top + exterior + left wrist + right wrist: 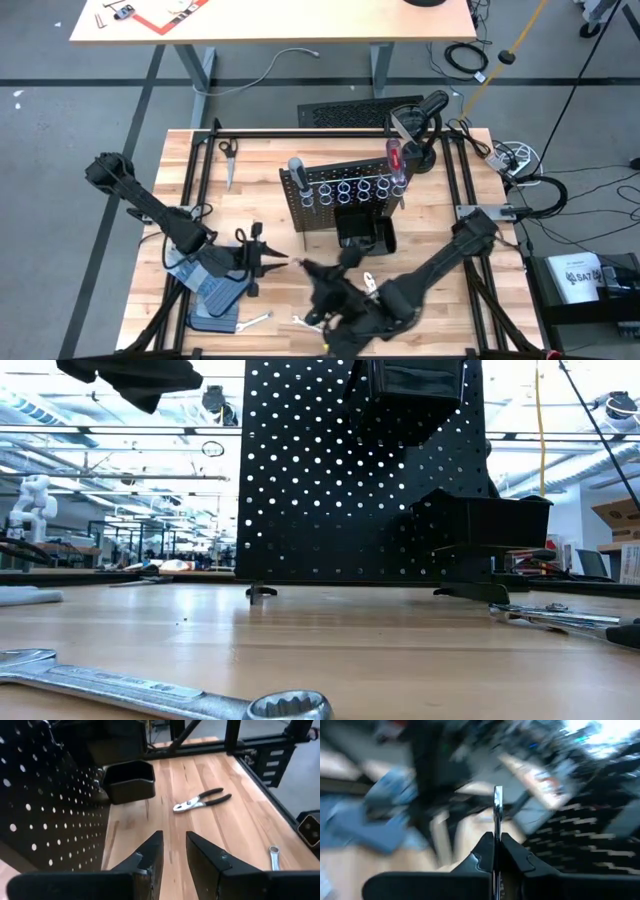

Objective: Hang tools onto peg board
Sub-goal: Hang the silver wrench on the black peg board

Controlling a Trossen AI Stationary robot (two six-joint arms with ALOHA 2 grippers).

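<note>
We note motion blur swamps the right wrist view; only the wrench (497,815) edge reads clearly there.

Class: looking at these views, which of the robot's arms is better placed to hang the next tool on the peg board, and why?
Right, probably. The right gripper is shut on a thin silver tool, seemingly a wrench, near the peg board; the left gripper holds nothing, fingers slightly apart.

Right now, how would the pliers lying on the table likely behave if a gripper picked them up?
The pliers look like rigid metal, probably heavy for their size. Their handles lie spread, so the joint may swing when lifted. Lying flat, they seem unlikely to roll.
</note>
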